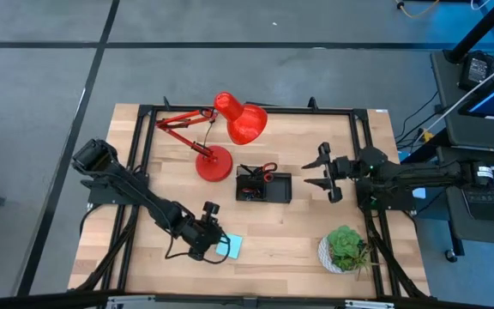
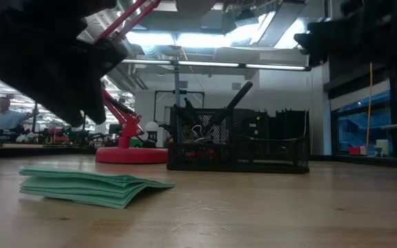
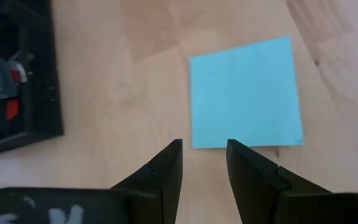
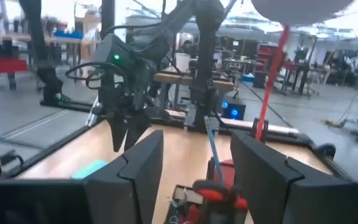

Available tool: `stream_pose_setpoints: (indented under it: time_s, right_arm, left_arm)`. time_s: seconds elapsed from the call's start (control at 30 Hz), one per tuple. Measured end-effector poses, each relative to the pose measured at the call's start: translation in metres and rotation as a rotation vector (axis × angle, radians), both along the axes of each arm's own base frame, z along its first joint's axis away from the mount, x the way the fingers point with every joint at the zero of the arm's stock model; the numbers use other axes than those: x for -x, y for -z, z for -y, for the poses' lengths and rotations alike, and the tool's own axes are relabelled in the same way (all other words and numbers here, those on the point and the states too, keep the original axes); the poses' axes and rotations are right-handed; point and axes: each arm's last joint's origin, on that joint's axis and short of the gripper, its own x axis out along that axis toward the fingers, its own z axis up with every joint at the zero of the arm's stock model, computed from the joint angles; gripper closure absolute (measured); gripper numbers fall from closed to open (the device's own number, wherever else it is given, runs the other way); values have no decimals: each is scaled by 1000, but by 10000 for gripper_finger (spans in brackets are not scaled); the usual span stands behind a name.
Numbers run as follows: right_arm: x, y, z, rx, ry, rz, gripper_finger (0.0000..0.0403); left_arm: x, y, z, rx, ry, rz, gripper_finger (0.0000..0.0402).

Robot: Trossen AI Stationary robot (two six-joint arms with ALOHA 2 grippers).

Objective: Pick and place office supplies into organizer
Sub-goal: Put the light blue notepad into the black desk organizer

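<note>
the left gripper hovers a little way up, by the left edge of a flat teal square sticky-note pad on the wooden table, fingers parted, grasping nothing. the right gripper, fingers spread and empty, is in motion high up, right of the black mesh organizer tray holding red-handled scissors.

Wooden table with a black frame along its far and side edges, on a grey floor. Red desk lamp at far centre-left, its round base on the tabletop and its jointed arm reaching left; green potted plant at the near right corner. Beyond the right table edge, a dark desk with a keyboard; in the low view, a person sits far off at left.
</note>
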Motion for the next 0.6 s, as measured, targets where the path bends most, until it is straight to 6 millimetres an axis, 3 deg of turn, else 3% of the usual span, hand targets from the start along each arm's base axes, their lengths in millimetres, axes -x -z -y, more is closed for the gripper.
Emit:
stream_pose_setpoints:
  time_s: [0.2, 0.6]
  right_arm:
    - [-9, -20, -11, 78, 33, 28, 212]
    - [-40, -32, -33, 126, 29, -35, 212]
  left_arm:
    - [-6, 13, 6, 51, -1, -13, 284]
    - [-12, 34, 11, 84, 14, -63, 284]
